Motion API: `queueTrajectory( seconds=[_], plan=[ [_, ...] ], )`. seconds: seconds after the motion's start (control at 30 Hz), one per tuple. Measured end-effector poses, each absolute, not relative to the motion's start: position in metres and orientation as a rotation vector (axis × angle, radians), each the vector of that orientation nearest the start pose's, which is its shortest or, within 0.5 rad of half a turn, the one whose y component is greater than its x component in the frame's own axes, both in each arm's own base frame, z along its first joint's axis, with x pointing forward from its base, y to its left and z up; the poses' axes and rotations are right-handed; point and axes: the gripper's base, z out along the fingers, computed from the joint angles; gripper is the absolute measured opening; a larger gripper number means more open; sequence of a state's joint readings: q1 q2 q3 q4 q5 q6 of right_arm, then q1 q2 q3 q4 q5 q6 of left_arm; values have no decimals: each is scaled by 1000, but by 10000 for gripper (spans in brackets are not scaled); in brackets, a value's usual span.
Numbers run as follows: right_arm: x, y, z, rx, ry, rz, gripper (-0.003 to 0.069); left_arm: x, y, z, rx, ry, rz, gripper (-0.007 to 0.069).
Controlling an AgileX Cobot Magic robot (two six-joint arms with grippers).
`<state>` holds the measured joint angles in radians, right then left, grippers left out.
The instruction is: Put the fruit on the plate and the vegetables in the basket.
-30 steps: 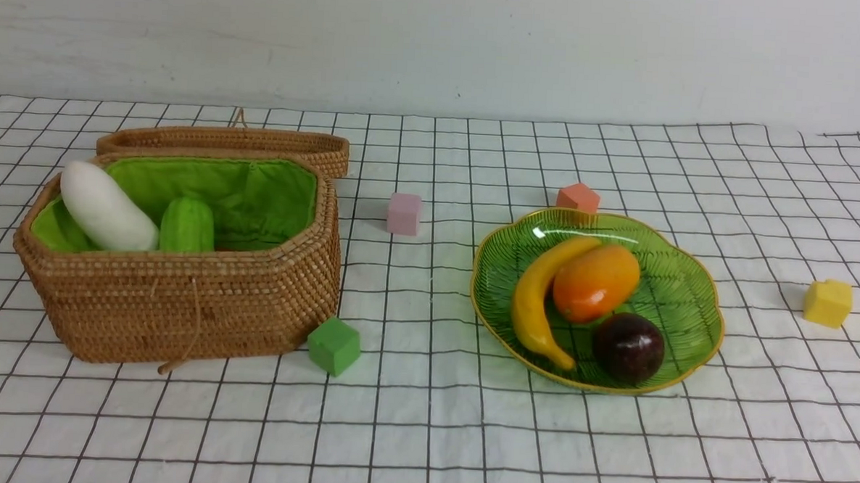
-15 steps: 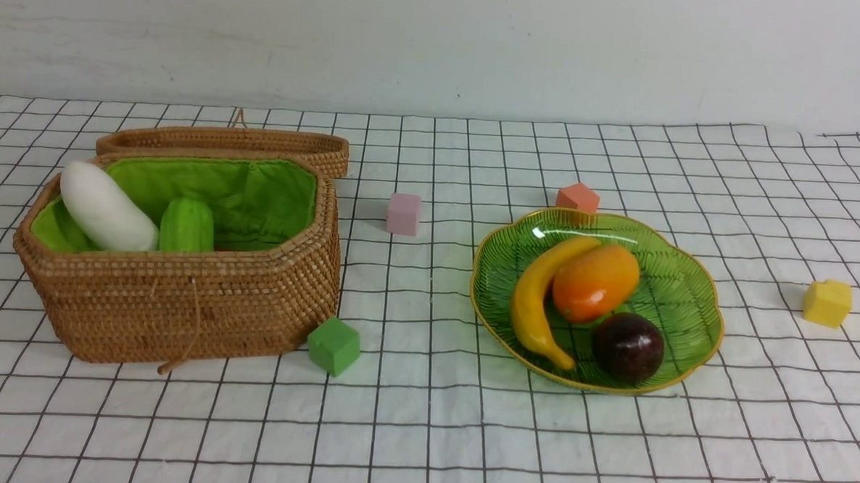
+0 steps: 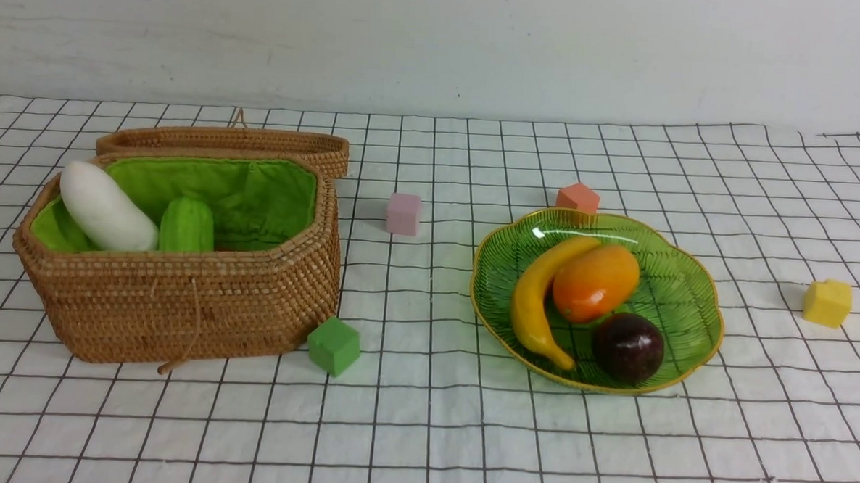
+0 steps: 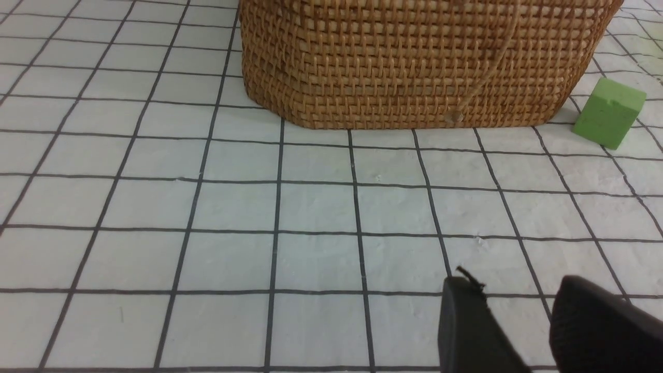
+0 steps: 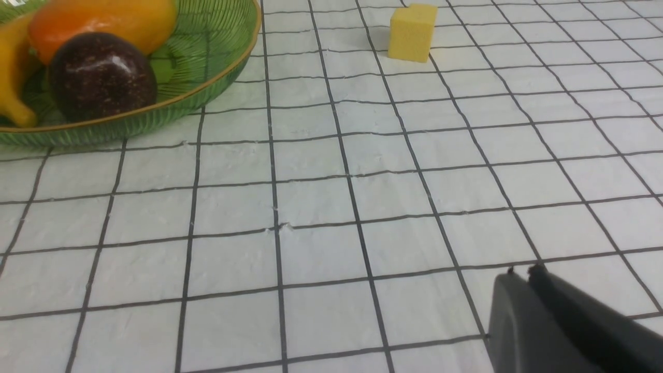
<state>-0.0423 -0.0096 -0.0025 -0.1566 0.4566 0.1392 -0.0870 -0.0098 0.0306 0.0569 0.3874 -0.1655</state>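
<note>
The woven basket (image 3: 180,303) stands at the left with its lid (image 3: 224,142) folded back. A white radish (image 3: 105,209) and a green gourd (image 3: 186,225) lie inside on the green lining. The green glass plate (image 3: 682,296) at the right holds the banana (image 3: 532,304), the mango (image 3: 595,281) and the dark mangosteen (image 3: 628,347). Neither arm shows in the front view. My left gripper (image 4: 518,290) hovers open and empty over the cloth in front of the basket (image 4: 414,62). My right gripper (image 5: 524,273) is shut on nothing, over the cloth beside the plate (image 5: 207,52).
Small cubes sit on the checked cloth. A green one (image 3: 334,345) is by the basket's front corner, a pink one (image 3: 403,213) between basket and plate, an orange one (image 3: 578,197) behind the plate, and a yellow one (image 3: 827,302) at the far right.
</note>
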Motion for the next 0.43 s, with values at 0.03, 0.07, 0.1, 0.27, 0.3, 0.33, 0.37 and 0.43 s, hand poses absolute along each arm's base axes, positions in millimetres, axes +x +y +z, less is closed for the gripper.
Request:
queueTrajectory(
  seconds=[0.03,0.07,0.1,0.27,0.3,0.33,0.37,0.43],
  plan=[
    [49,-8,174,85,1922,-96,48,52,-3,169,-39,1892,-116,238],
    [49,-8,174,85,1922,-96,48,52,-3,169,-39,1892,-116,238],
    [49,-8,174,85,1921,-96,50,52,-3,169,-39,1892,-116,238],
    [49,-8,174,85,1921,-96,56,52,-3,169,-39,1892,-116,238],
    [49,-8,174,85,1921,-96,57,52,-3,169,-39,1892,-116,238],
    [49,-8,174,85,1921,-96,58,52,-3,169,-39,1892,-116,238],
    [49,-8,174,85,1921,-96,59,52,-3,169,-39,1892,-116,238],
    [49,-8,174,85,1921,-96,62,52,-3,169,-39,1892,-116,238]
  ],
)
